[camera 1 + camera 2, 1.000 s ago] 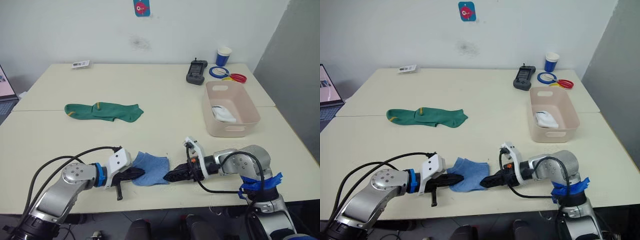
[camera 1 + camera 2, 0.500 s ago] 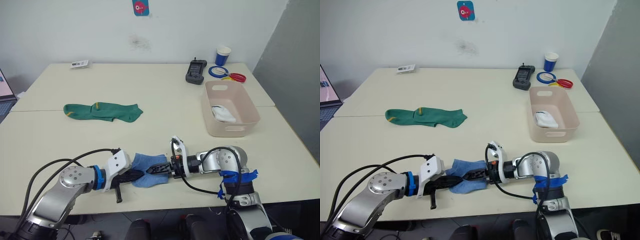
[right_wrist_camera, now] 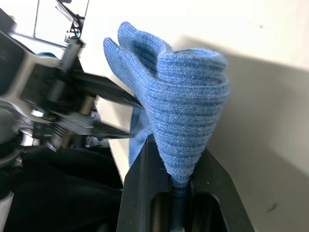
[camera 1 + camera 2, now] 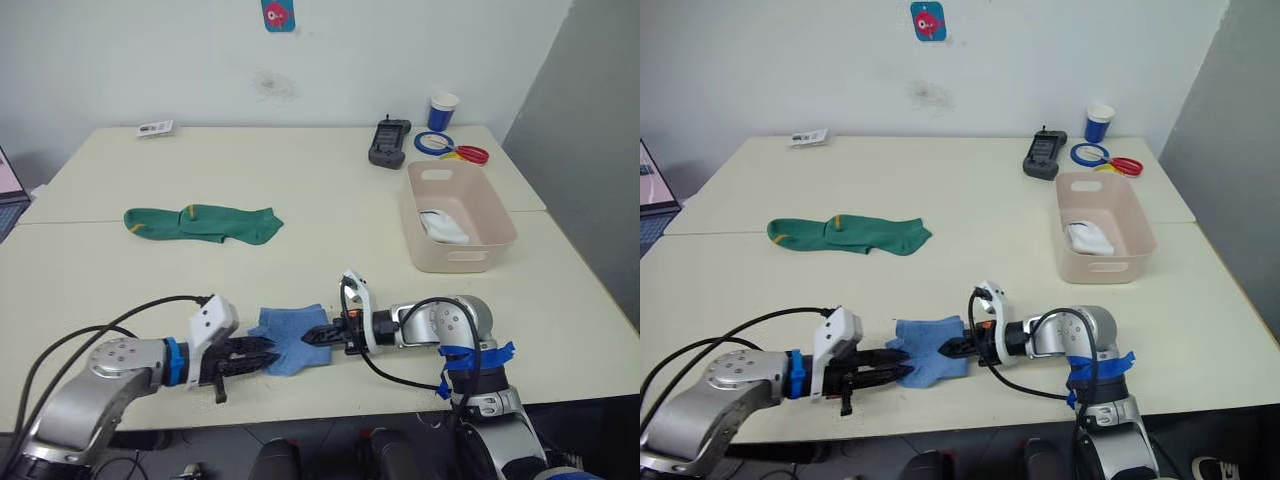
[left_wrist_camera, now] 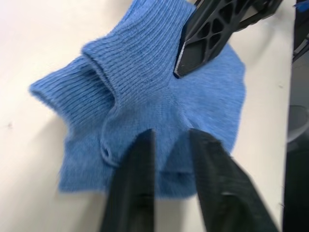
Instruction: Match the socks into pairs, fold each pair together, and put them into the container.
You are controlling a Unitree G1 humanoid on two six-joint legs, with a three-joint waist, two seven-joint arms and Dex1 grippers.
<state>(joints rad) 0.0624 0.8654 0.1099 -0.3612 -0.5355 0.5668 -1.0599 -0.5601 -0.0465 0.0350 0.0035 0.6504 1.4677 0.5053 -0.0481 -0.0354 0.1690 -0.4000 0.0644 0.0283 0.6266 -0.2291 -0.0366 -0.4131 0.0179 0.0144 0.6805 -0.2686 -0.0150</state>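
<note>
The folded light blue socks (image 4: 285,328) lie near the table's front edge. My right gripper (image 4: 308,338) comes in from the right and is shut on their bunched right side (image 3: 186,96). My left gripper (image 4: 268,351) is at the socks' left edge with its fingers (image 5: 140,183) apart and nothing pinched between them. Farther back on the left, the dark green socks (image 4: 205,222) lie flat in an overlapping strip. The pale pink container (image 4: 414,222) stands at the right with a white sock (image 4: 445,227) inside.
Behind the container are a black handheld device (image 4: 388,142), a blue-and-white cup (image 4: 443,110), a blue tape ring (image 4: 436,143) and red scissors (image 4: 473,154). A small card (image 4: 155,127) lies at the back left. A laptop edge (image 4: 648,180) shows at the far left.
My right gripper has shut on the blue socks' right side. My left gripper has opened, let go of them and drawn back a little to the left.
</note>
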